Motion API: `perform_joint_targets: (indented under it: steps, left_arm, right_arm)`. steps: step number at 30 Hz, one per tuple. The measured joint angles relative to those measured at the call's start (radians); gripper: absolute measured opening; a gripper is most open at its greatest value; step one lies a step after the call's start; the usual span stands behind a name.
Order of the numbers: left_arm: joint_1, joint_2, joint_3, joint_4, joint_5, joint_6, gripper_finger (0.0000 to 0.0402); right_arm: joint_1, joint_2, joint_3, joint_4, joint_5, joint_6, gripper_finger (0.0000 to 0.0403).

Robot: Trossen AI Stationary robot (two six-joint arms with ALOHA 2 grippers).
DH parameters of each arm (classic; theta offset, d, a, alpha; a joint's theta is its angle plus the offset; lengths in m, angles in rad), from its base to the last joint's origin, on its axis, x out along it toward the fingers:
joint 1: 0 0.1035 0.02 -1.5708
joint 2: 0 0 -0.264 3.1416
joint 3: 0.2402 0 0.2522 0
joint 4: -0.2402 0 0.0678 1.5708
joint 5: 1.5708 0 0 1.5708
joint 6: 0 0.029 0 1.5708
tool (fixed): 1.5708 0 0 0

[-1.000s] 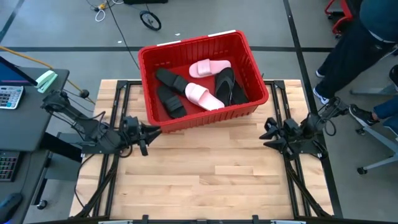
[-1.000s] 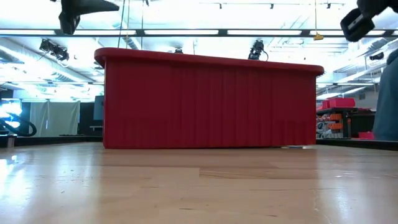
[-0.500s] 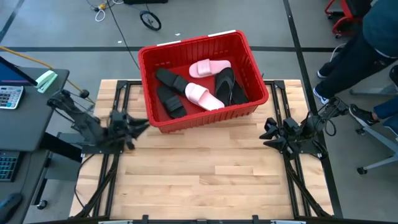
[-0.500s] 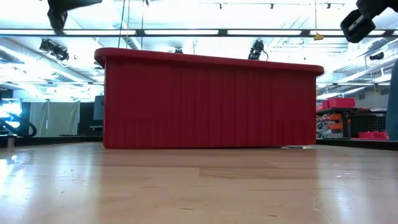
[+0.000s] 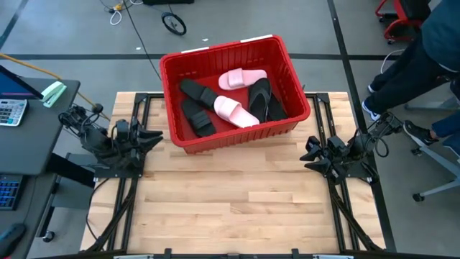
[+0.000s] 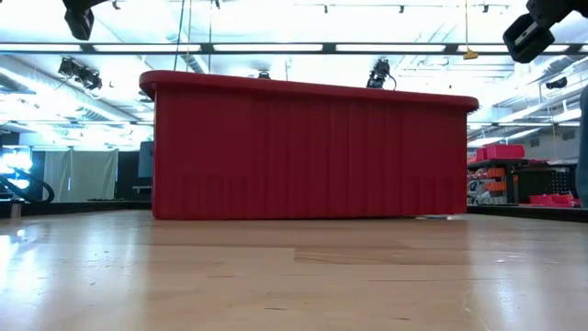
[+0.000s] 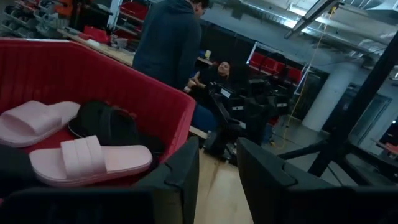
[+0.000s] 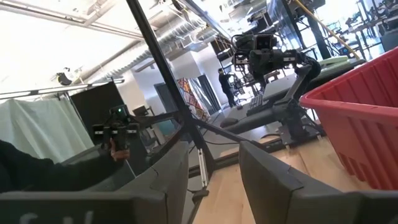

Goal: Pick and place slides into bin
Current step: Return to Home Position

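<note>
The red bin [image 5: 237,133] stands at the table's far middle. In it lie several slides: two pale pink ones [image 5: 231,110] [image 5: 242,78] and black ones [image 5: 198,116] [image 5: 262,97], resting on the bin's floor and partly on each other. My left gripper [image 5: 152,137] hovers level at the table's left edge, just left of the bin, open and with nothing in it; its wrist view looks over the bin's wall [image 7: 155,102] at a pink slide [image 7: 93,158]. At the right edge, my right gripper [image 5: 309,152] waits open with nothing between its fingers.
Bare wooden tabletop [image 5: 237,201] spreads in front of the bin. A person [image 5: 424,50] stands beyond the table's far right corner. A desk with a calculator [image 5: 11,111] is off the left side.
My left gripper has drawn back from the bin's near left corner toward the table's left edge, rising a little and staying level. The slides and the bin have kept their places.
</note>
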Motion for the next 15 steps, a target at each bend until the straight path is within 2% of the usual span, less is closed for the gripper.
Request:
perform_joint_targets:
  steps: [15]
  left_arm:
    - [0.000,0.006,0.000,0.002,0.001,0.000,0.0120]
  right_arm:
    - [0.000,0.000,0.000,0.000,0.000,-0.001,0.0148]
